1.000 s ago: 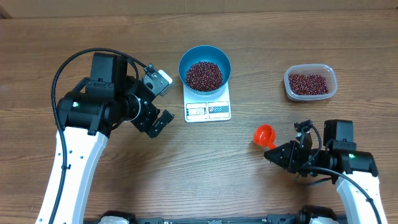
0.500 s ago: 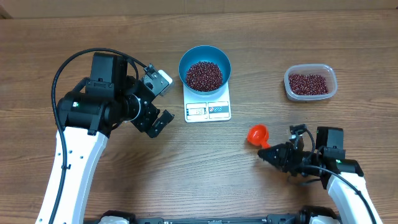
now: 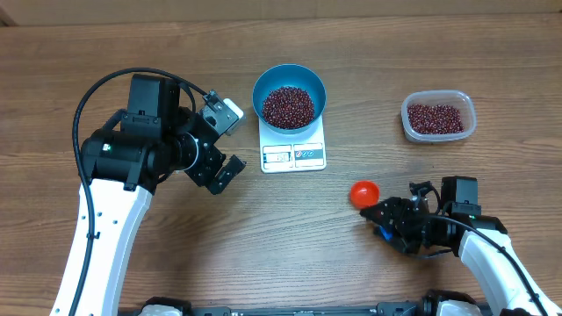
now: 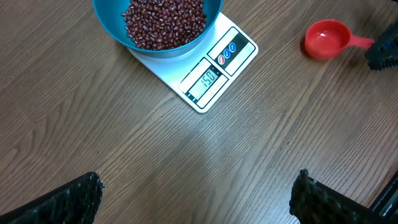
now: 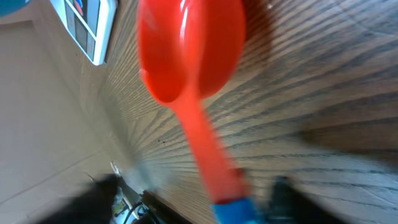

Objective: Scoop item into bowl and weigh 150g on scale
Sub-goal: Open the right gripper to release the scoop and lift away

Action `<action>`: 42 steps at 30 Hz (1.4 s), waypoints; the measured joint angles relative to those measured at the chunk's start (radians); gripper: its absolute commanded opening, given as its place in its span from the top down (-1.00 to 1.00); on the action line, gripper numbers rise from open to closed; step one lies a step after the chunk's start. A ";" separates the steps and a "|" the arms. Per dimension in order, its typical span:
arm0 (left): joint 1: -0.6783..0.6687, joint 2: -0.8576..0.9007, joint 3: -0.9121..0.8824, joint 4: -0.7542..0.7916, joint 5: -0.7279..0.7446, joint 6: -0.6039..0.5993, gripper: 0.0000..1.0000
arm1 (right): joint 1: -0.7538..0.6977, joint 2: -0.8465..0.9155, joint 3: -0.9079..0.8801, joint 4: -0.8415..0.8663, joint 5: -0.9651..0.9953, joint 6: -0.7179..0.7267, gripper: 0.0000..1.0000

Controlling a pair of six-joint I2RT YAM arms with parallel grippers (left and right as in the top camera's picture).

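Evidently the weighing is all but done: the beans (image 3: pixel 289 105) fill the bowl (image 3: pixel 260 88), which sits on the scale (image 3: pixel 294 156). In the left wrist view we read the display as the target weight, though the digits are small. More beans lie in the tub (image 3: pixel 472 116), well apart at the far right.

We judge the step in hand to be laying down the scoop (image 3: pixel 363 191), which lies empty and mouth up on the tabletop (image 3: pixel 290 254), near the scale's right front corner. To do this well, we would release the handle only once it rests flat. We would then draw back along its line and lift, so that nothing drags the scoop or jolts the scale.

The right gripper (image 3: pixel 386 215) is at the handle's end. The blurred right wrist view does not tell us whether it pinches the handle or stands off it. The right arm lies low by the near edge, wrist pointing left. The left gripper (image 4: pixel 199 186) is spread wide and empty, hanging left of the scale, its arm arched high.
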State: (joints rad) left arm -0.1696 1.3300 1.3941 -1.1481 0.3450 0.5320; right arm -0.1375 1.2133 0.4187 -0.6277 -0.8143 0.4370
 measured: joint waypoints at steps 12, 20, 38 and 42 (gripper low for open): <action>0.000 0.000 0.000 0.000 0.000 0.000 -0.99 | 0.000 0.000 0.010 -0.073 0.164 0.077 -1.00; 0.000 0.000 0.000 -0.001 0.000 0.000 -0.99 | 0.000 0.001 0.240 -0.283 0.516 0.084 -1.00; 0.000 0.000 0.000 0.000 0.000 0.000 -0.99 | 0.000 -0.036 0.439 -0.481 0.492 0.084 -1.00; 0.000 0.000 0.000 0.000 0.000 0.000 -0.99 | 0.000 -0.036 0.439 -0.471 0.492 0.084 -1.00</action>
State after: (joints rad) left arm -0.1696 1.3300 1.3941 -1.1481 0.3450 0.5320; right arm -0.1375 1.1770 0.8574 -1.0988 -0.3218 0.5213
